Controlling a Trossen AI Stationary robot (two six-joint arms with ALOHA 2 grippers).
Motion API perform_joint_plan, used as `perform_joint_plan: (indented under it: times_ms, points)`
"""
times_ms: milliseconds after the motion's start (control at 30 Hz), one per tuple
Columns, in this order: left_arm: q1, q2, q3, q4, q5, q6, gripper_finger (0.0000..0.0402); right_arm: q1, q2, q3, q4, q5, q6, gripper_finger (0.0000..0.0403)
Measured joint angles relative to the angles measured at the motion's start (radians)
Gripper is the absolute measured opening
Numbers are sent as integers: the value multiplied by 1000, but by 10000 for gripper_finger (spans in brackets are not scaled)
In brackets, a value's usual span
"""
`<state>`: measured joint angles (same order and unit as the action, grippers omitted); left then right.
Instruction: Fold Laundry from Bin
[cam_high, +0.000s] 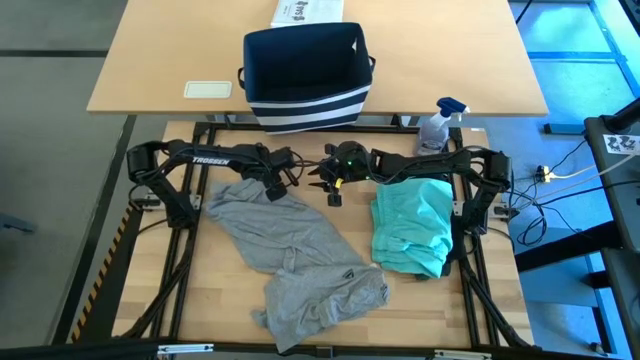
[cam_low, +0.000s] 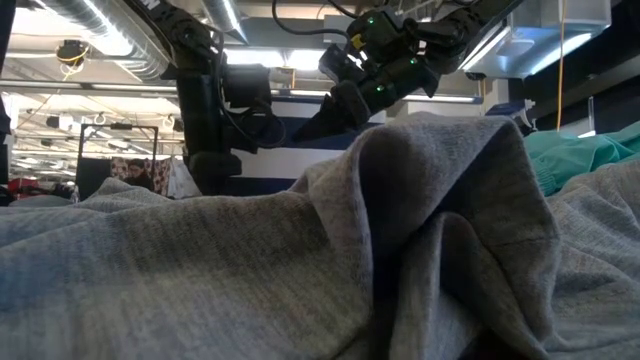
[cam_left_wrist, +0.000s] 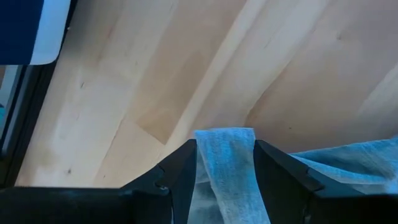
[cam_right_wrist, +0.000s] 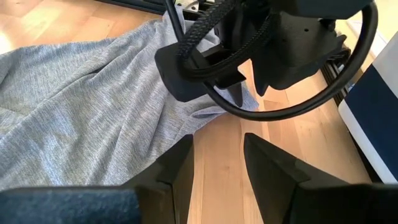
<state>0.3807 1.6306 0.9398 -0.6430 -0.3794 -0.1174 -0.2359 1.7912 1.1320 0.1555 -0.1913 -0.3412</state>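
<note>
**Left gripper is open around the grey shirt's corner; right gripper is empty beside it**

Your left gripper has a strip of the grey shirt between its fingers, not yet pinched, at the shirt's far corner near the table's middle. Your right gripper hangs just beside it with its fingers parted over bare wood, gripping nothing; the shirt's edge lies just ahead of its tips, under the left arm's wrist.

The shirt lies crumpled on the table, its long axis running diagonally from that corner down towards the near edge. The teal piece sits folded under the right arm, apart from the shirt. The bin stands on the far table.

You'd likely need the right gripper on a second corner to spread the shirt; the nearest free edge is directly in front of it.
</note>
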Motion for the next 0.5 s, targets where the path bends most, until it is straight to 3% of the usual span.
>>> perform_joint_plan:
  times_ms: [500]
  points:
    - [12, 18, 0, 33, 30, 23, 154, 0, 0, 0, 0, 0, 5, 140]
